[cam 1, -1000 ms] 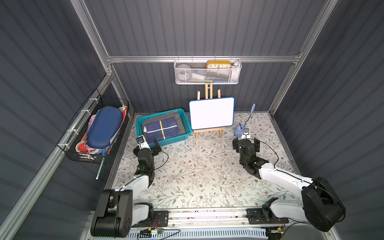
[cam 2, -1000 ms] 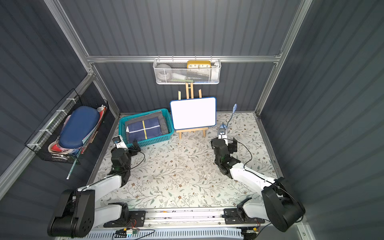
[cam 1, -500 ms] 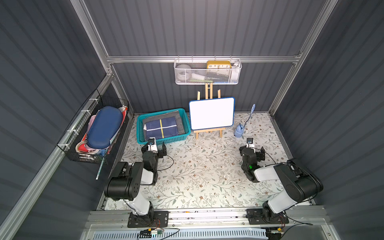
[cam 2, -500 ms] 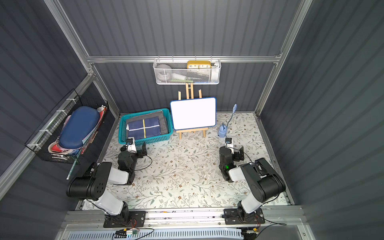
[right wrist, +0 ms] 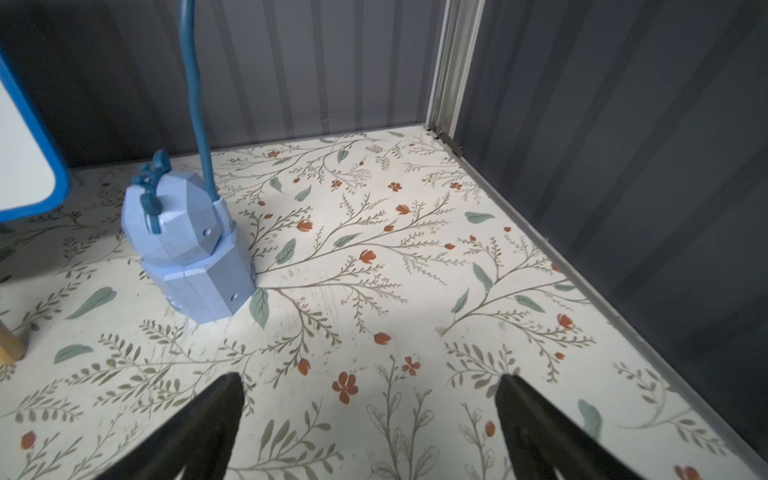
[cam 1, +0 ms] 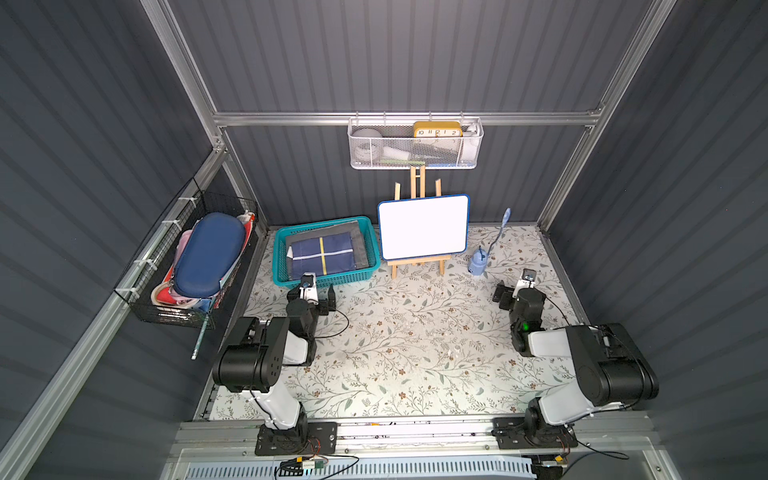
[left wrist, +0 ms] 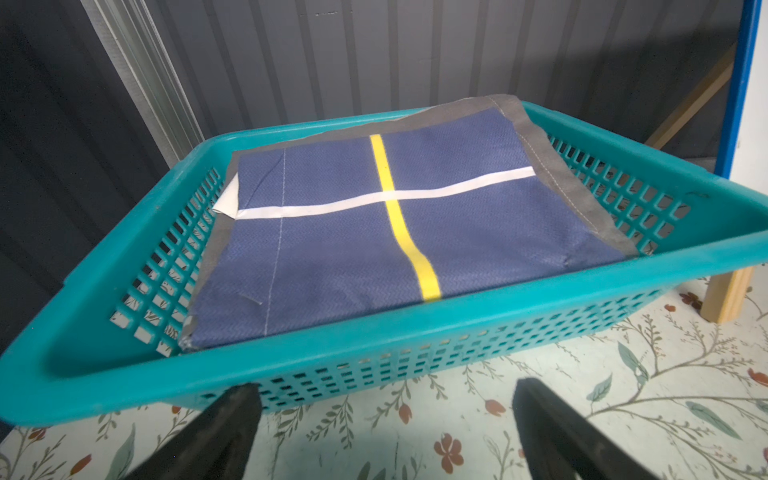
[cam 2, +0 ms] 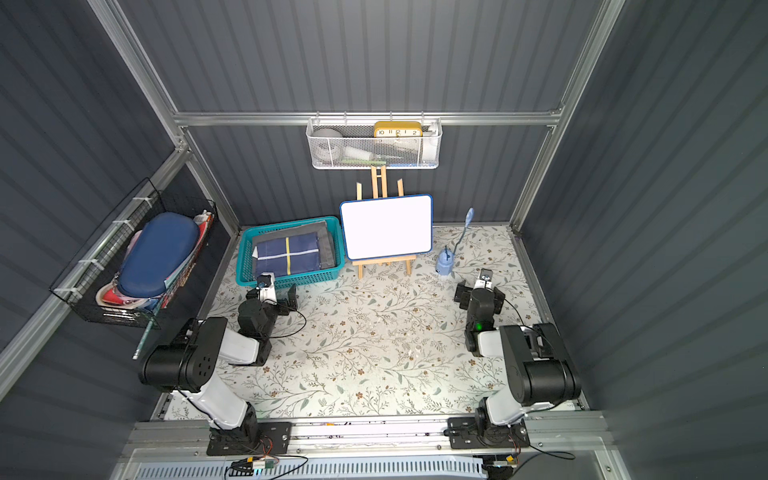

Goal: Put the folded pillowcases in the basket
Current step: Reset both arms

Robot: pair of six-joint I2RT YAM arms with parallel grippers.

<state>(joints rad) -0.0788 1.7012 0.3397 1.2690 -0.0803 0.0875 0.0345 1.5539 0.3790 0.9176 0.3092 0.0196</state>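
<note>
Since the folded pillowcase [left wrist: 374, 216] lies flat inside the basket [left wrist: 415, 328], the job looks done, so the sensible move is to rest well clear of its rim. The left gripper [left wrist: 382, 432], just short of the basket, and the right gripper [right wrist: 370, 415] over the flowered table [right wrist: 415, 270] both gape wide, holding nothing. Whether the grey layer [left wrist: 582, 195] underneath is the same cloth is unclear.

A whiteboard [cam 1: 423, 226] is standing on an easel [cam 1: 417, 183] by the table's [cam 1: 415, 332] back edge, a blue lamp [cam 1: 478, 262] sitting beside it. A clock [cam 1: 437, 129] is resting in a white mesh basket [cam 1: 415, 156], a blue case [cam 1: 208, 253] lying in a black wire basket [cam 1: 166, 313].
</note>
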